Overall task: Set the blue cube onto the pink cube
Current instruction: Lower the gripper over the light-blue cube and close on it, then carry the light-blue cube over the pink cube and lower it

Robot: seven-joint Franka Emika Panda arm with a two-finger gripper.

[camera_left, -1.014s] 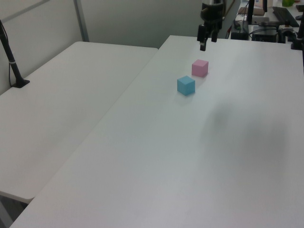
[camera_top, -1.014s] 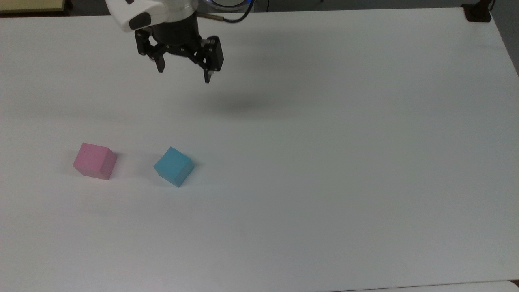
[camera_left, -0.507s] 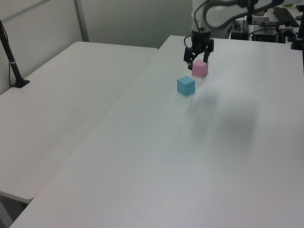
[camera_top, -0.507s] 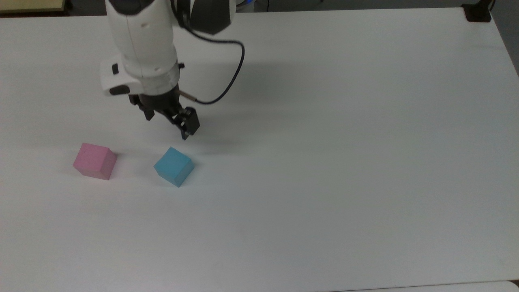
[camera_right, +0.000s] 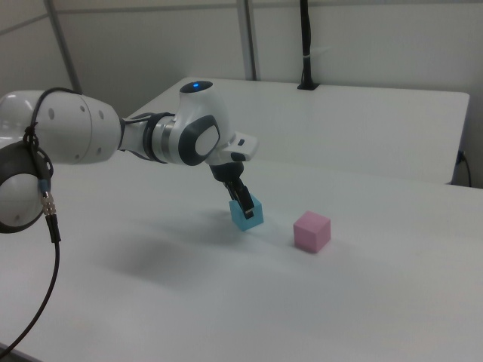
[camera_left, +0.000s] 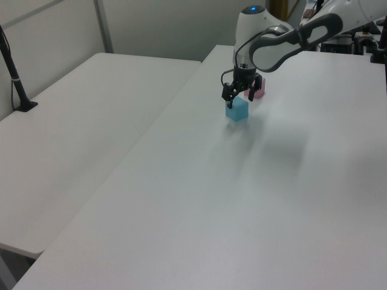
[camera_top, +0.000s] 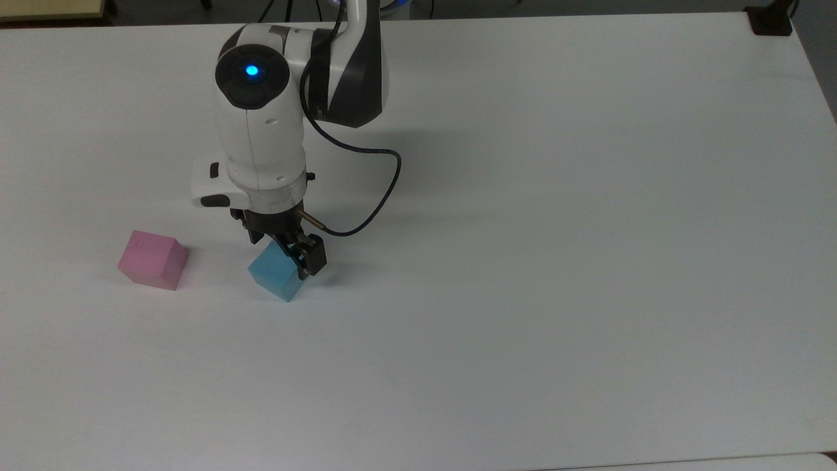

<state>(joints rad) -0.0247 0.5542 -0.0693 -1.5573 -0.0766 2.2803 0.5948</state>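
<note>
- A second ago the gripper (camera_top: 284, 252) hung high at the table's (camera_top: 556, 261) far edge; now it is down at the blue cube (camera_top: 276, 275), fingers spread to either side and not closed on it.
- So the grasp looks near, with lifting not yet begun.
- The pink cube (camera_top: 153, 260) sits near, on the top view's left, apart from the blue one.
- Open tabletop surrounds both cubes, and the edges are well away.
</note>
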